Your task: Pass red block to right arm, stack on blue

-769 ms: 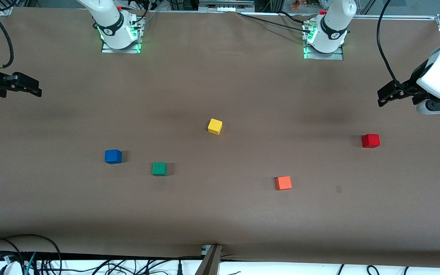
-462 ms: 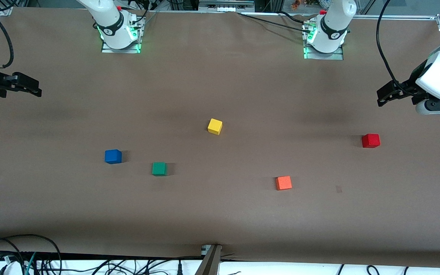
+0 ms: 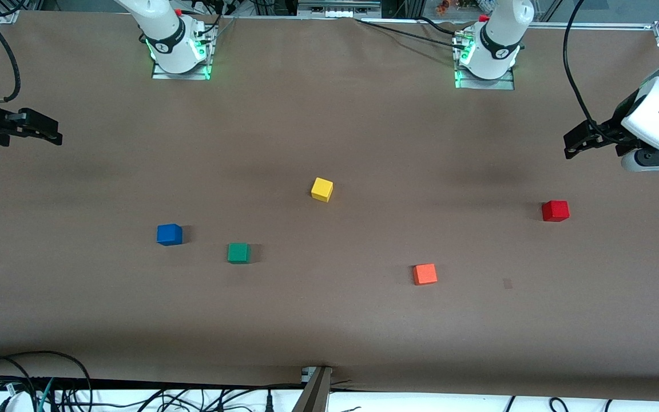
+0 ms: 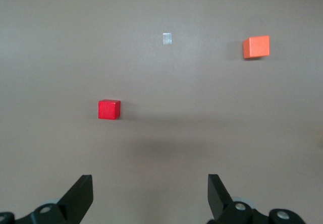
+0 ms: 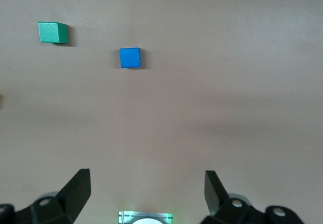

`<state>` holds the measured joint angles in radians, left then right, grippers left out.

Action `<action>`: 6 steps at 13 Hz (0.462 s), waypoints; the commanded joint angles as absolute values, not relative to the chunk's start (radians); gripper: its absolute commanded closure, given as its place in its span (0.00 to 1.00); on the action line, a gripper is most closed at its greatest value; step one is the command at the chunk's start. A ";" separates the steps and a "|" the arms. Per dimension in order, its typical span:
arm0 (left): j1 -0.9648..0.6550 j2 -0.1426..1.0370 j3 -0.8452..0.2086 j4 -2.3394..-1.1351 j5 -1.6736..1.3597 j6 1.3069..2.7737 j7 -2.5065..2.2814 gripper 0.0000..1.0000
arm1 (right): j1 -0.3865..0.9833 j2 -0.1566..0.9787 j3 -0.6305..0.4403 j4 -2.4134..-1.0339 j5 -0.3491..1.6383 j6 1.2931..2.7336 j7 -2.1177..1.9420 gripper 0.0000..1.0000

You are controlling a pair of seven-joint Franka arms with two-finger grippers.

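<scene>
The red block (image 3: 555, 210) sits on the brown table toward the left arm's end; it also shows in the left wrist view (image 4: 109, 109). The blue cube (image 3: 169, 234) sits toward the right arm's end and shows in the right wrist view (image 5: 130, 57). My left gripper (image 3: 571, 146) hangs open and empty in the air at the left arm's end of the table, apart from the red block; its jaws stand wide in its wrist view (image 4: 149, 192). My right gripper (image 3: 55, 133) waits open and empty in the air at the right arm's end (image 5: 146, 189).
A green cube (image 3: 238, 253) lies beside the blue one, nearer the front camera. A yellow cube (image 3: 322, 189) sits mid-table. An orange-red cube (image 3: 424, 274) lies nearer the front camera than the red block. The arm bases (image 3: 179, 54) stand along the table's edge. Cables hang past the front edge.
The left gripper has drifted very slightly. The right arm and all the cubes have not moved.
</scene>
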<state>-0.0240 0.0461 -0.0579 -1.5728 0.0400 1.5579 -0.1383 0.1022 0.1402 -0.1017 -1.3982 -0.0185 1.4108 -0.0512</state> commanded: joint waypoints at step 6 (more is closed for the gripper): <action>-0.017 0.089 -0.046 -1.591 0.001 1.477 -0.124 0.00 | 0.092 0.155 -0.098 -1.368 -0.026 1.405 -0.064 0.00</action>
